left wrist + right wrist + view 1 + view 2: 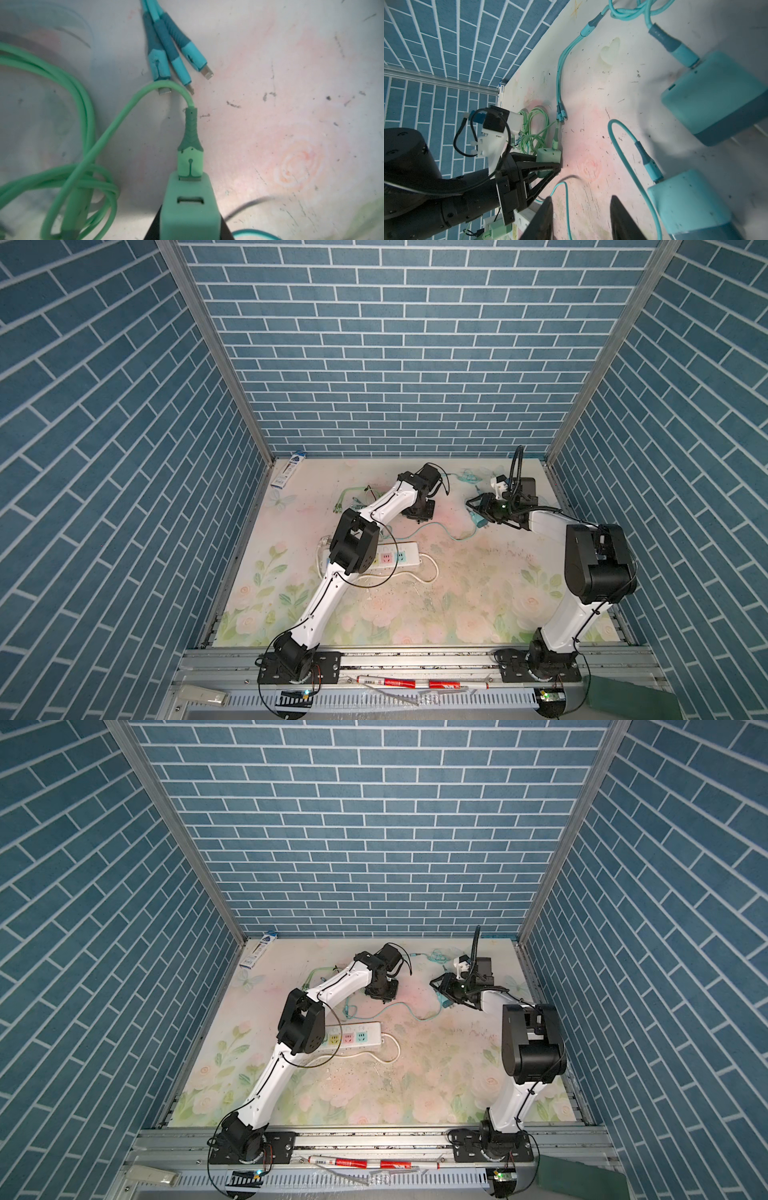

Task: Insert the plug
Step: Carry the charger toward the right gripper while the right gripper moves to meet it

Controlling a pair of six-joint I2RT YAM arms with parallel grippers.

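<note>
Cable first, on your left: the green lead lies in loose loops on the floral mat, its end seated in the green plug. Nearer you sits the power strip, flat, coloured sockets facing up, partly hidden under your left arm's elbow. From here I can't tell whether anything is plugged into it.

Moving across: your left gripper is clamped on that green plug, fingers on both sides of the block, low at the far side of the mat. Whether it has cleared the surface, I can't say. It is well apart from the strip.

Right side now: your right gripper hangs with jaws apart and nothing between them, just beside a blue charger block, with another beyond.

So, by my reading, the grasp is made. The carry, lining the prongs up over a socket and the push home are all left, and that trailing lead could drag.
</note>
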